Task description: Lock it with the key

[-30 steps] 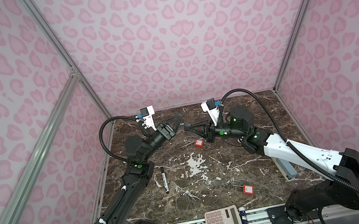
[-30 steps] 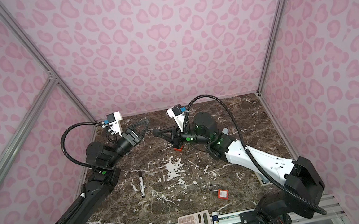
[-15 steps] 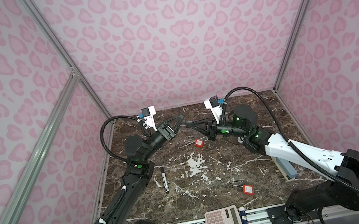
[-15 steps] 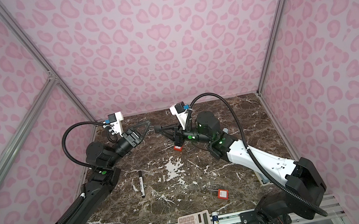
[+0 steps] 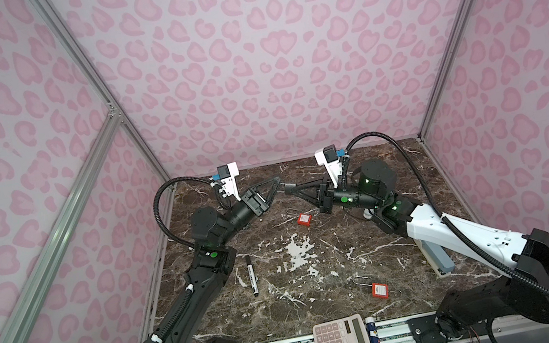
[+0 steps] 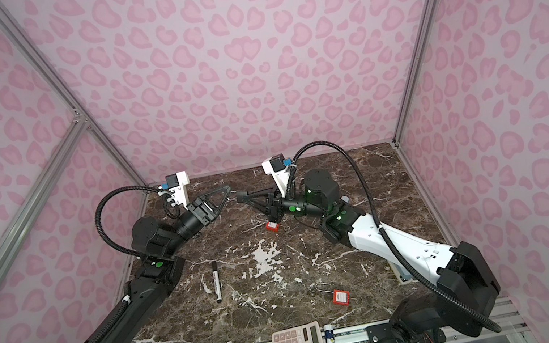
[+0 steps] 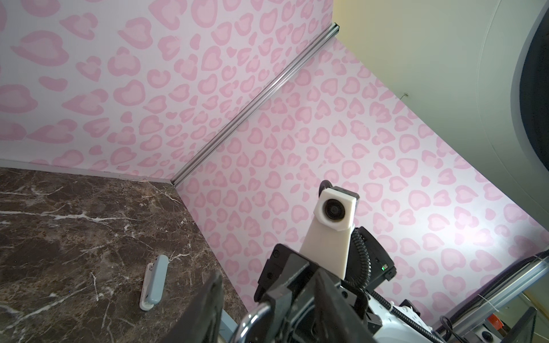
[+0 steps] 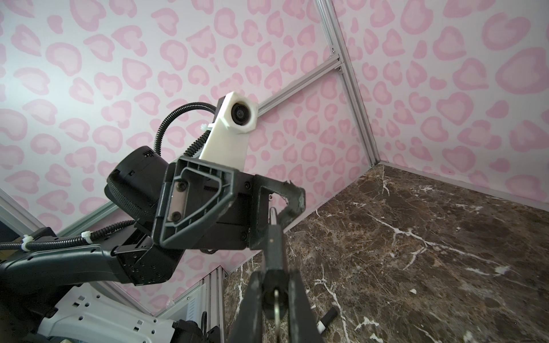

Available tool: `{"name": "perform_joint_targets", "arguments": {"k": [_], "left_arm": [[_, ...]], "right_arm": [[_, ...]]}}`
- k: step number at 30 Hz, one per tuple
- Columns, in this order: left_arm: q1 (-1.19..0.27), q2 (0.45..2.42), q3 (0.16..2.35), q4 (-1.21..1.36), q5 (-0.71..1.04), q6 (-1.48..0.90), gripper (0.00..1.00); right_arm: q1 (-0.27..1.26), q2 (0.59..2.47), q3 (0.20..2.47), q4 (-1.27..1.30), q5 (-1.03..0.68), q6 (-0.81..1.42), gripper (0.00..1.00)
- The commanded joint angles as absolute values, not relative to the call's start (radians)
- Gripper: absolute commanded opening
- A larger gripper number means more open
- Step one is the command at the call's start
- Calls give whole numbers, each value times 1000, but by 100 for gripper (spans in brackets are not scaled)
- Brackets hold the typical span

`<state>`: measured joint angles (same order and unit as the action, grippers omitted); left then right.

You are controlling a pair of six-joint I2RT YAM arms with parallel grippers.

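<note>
Brown marble table (image 5: 323, 286) holds the near padlock (image 5: 379, 290) well short of both grippers and the far padlock (image 5: 304, 219) just under the right gripper (image 5: 286, 188), which clamps a black-headed key (image 8: 274, 257). Tip to tip with it, the left gripper (image 5: 276, 181) has its jaws partly apart at the key's blade.

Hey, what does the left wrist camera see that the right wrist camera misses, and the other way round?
Left wrist only: a pale blue stapler on the marble table and the right arm's camera. Right wrist only: the left arm's camera, a marker's end, and the key plainly pinched in the right claw. Both: right claw facing left claw, the table, pink spotted walls.
</note>
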<state>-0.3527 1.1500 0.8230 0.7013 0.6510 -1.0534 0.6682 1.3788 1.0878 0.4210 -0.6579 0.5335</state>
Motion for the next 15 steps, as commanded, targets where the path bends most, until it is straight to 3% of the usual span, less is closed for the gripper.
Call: {"name": "perform_joint_targets", "arguments": {"k": [1, 7, 15], "left_arm": [[-353, 1152, 825, 718, 661, -1045, 47], [-352, 1157, 833, 718, 664, -1045, 37], [-352, 1157, 833, 720, 666, -1043, 16]], "right_arm": [[663, 1371, 1080, 492, -670, 550, 0], [657, 1368, 1080, 498, -676, 557, 0], [647, 1368, 1071, 540, -698, 597, 0]]}}
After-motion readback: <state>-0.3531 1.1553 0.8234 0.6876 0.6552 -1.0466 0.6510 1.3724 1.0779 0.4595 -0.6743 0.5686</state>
